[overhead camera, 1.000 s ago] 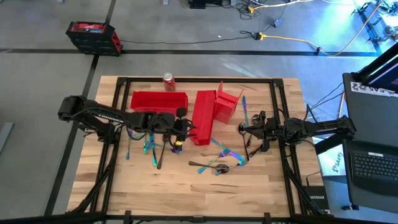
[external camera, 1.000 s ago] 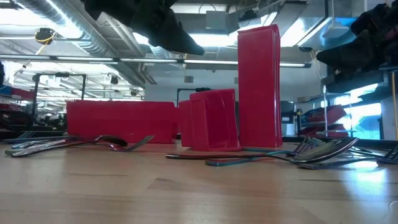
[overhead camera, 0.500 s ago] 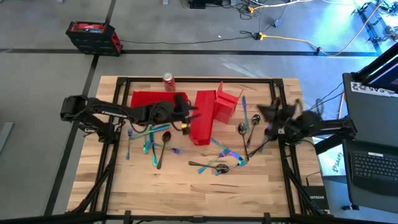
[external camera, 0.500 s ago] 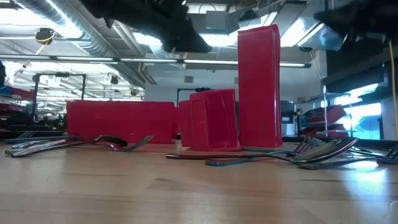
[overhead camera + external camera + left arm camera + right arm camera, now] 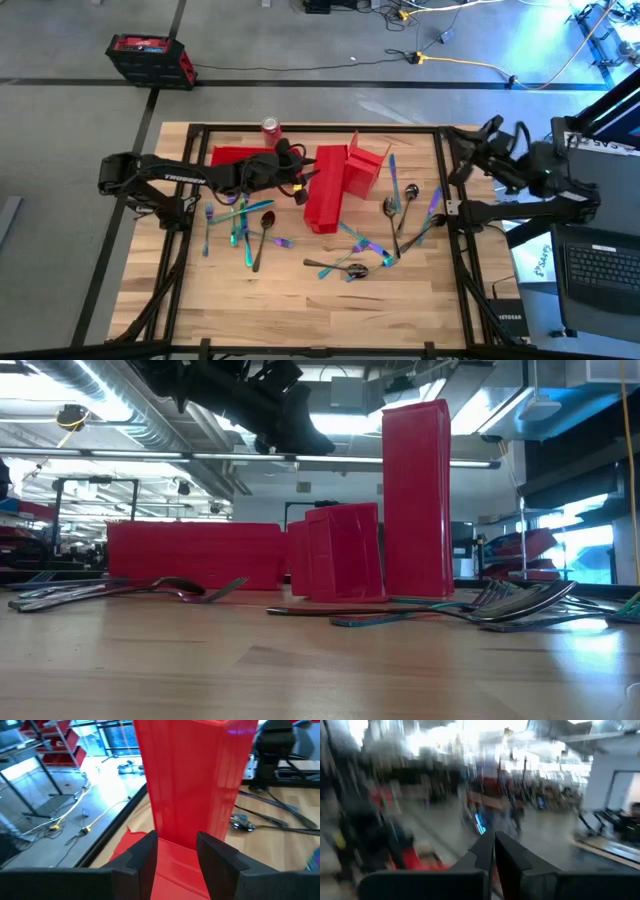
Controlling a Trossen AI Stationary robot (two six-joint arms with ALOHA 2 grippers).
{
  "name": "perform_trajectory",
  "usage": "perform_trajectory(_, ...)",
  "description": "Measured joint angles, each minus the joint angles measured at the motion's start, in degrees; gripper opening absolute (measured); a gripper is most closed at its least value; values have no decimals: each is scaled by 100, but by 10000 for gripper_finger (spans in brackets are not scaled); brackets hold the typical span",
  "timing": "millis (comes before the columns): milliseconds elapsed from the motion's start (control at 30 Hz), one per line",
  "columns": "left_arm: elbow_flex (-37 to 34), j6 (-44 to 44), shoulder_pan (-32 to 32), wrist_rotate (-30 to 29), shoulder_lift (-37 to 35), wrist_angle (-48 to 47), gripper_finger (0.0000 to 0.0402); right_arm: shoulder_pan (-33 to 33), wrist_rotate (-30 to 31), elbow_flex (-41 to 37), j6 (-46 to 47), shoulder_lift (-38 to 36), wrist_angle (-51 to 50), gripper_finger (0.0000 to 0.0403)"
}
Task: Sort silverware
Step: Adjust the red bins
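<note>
From above, the wooden counter [image 5: 300, 300] carries three red bins: a flat bin [image 5: 240, 160] lying at the far left, a long bin [image 5: 325, 188] lying near the middle, and a third bin [image 5: 366, 166] just right of it, with a red soda can [image 5: 271, 130] at the far edge. The silverware [image 5: 352, 262] lies scattered in three groups: forks and a dark spoon [image 5: 262, 232] on the left near the flat bin, a crossed pile in the middle nearer the front, and spoons and a knife on the right by the frame rail. The left gripper [image 5: 300, 186] reaches from the left to the far half of the long bin, while the right gripper [image 5: 487, 133] is drawn back past the counter's far right corner, away from everything. From counter height, one bin [image 5: 416, 500] looms tall, a shorter bin [image 5: 345, 552] stands beside it and a low one [image 5: 195, 555] spreads to the left; forks and spoons [image 5: 520, 605] lie flat in front, and a dark arm hangs above. At the left wrist, the two fingers [image 5: 145, 860] stand partly apart over the red bin [image 5: 192, 780], and whether they grip anything cannot be told. At the right wrist, the fingers [image 5: 487, 852] are pressed together with nothing between them, the room beyond blurred.
</note>
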Motion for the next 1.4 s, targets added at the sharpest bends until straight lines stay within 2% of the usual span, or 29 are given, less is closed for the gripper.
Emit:
perform_trajectory(133,0,39,2,37,0,-20,122,-518,-295,1072,-77,1026,-1065,1)
perform_trajectory(333,0,262,6,37,0,-15,122,-1743,-2493,2790,739,2793,-2734,1)
perform_trajectory(467,0,532,-13,36,0,-29,122,-2292,-3208,3419,529,3716,-3347,2)
perform_trajectory(533,0,691,-13,37,0,-25,122,-2452,-3606,3738,501,4167,-3704,12)
perform_trajectory(633,0,947,-7,37,0,-15,122,-2520,-4035,4212,442,4846,-4312,52)
perform_trajectory(867,2,932,2,35,0,-135,122,-2030,-4070,5012,369,5823,-4522,204)
perform_trajectory(1000,2,950,2,35,0,-341,122,-1665,-3768,5348,638,6080,-4766,270)
perform_trajectory(1200,2,1038,2,37,0,-499,122,-1191,-2772,5451,653,6309,-5179,315)
perform_trajectory(1400,4,1135,-20,37,0,-498,122,-1189,-3034,5449,983,6664,-5405,328)
